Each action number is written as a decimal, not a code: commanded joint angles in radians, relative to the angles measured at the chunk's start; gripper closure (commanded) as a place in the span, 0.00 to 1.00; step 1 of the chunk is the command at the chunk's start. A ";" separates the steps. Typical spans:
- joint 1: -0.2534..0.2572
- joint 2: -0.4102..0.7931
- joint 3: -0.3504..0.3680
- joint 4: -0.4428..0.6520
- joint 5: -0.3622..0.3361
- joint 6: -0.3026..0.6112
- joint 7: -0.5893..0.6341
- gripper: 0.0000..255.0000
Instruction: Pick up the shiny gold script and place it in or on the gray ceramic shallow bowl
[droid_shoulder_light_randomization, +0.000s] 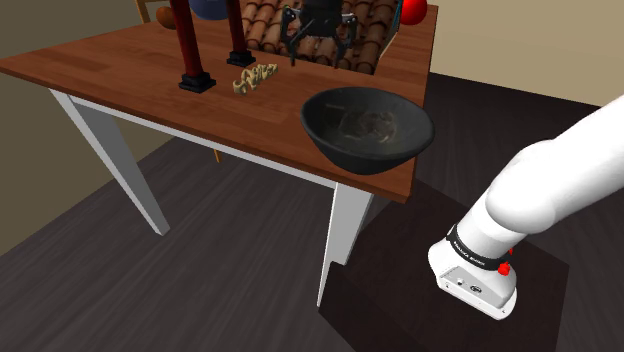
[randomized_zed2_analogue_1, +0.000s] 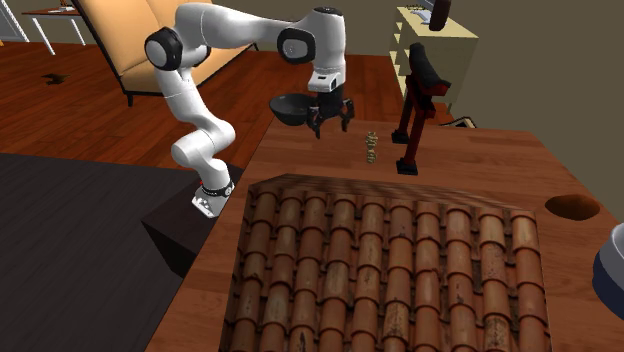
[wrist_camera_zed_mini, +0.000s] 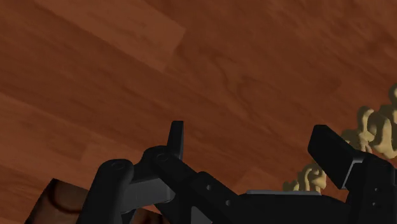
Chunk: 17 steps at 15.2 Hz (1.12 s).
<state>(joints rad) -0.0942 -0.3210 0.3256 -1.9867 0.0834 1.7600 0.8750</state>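
- Your counter (droid_shoulder_light_randomization: 130, 70) is reddish-brown wood with a visible plank grain, carried on white legs.
- The white arm (randomized_zed2_analogue_1: 200, 95) rises from its stand in rounded segments with dark joints.
- A panel of terracotta roof tiles (randomized_zed2_analogue_1: 380, 270), ribbed in overlapping rows, lies flat on the counter. In the shoulder view it sits behind the claw.
- The shallow bowl (droid_shoulder_light_randomization: 368, 128) looks dark grey and glossy, round and wide-mouthed, at the counter's near corner in the shoulder view. In the second exterior view you find it at 10 o'clock from the claw.
- Two dark red posts (droid_shoulder_light_randomization: 190, 45) on black square bases stand upright. The script lies near them, at 4 o'clock from the closer base in the shoulder view.
- The claw (droid_shoulder_light_randomization: 320, 48) is black and hangs above the counter with its fingers (wrist_camera_zed_mini: 177, 137) spread apart, nothing between them.
- The gold script (droid_shoulder_light_randomization: 254, 77) is small, pale gold and curly, and lies flat on the wood. It is at 10 o'clock from the bowl and 8 o'clock from the claw in the shoulder view. The wrist view shows you its looping edge just outside one finger, which partly hides it.
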 joint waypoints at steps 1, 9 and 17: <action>-0.014 0.090 0.040 0.095 -0.029 -0.012 0.119 0.00; 0.018 0.483 0.123 0.523 -0.214 -0.113 0.542 0.00; 0.012 0.471 0.114 0.405 -0.209 -0.007 0.541 0.00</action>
<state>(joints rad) -0.0809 0.1521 0.4405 -1.5685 -0.1264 1.7417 1.4164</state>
